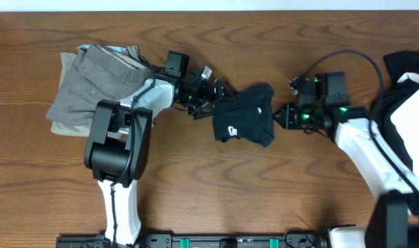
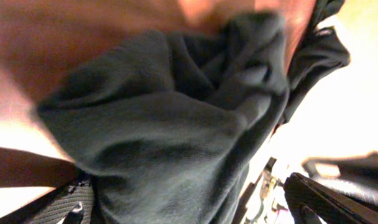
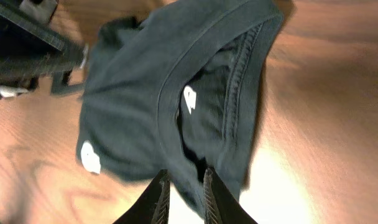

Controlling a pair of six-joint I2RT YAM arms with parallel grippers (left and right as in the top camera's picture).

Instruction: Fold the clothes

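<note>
The shirt, limp, light and bunched at the table's centre, should sag and slip, so pinch seamed edges: left gripper gapes at its 10 o'clock, right gripper nears its 3 o'clock edge.

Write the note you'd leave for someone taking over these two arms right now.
Left gripper: open, at the left edge of the black T-shirt.
Right gripper: nearly closed, and hovers by the shirt's edge near the collar.
Things: the T-shirt lies bunched in the middle of the table. The grey trousers sit stacked at the far left. More black and white clothes lie at the right edge.
Done: the trousers look folded.
Left: the T-shirt is crumpled, not folded, and the right-hand pile waits.
</note>
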